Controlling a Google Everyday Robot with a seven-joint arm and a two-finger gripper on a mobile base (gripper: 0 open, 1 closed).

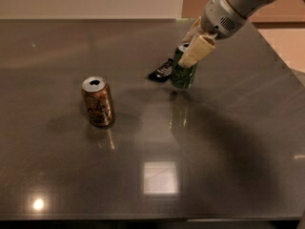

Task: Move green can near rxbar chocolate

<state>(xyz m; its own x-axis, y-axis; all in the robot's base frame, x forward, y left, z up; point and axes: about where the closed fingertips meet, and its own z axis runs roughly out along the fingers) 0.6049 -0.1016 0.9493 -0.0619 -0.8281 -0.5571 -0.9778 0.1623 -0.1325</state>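
Note:
The green can (182, 74) is held upright just above the dark table, right next to the rxbar chocolate (161, 71), a flat black wrapper lying at the can's left. My gripper (191, 48) reaches down from the upper right and is shut on the green can's upper part, one cream finger (196, 51) across its front. The can's base looks to be just above the tabletop. The far finger is hidden behind the can.
An orange-brown can (97, 101) stands upright left of centre. The grey reflective table (157, 175) has its far edge at a pale wall and its right edge running diagonally at the upper right. My arm comes in from the top right.

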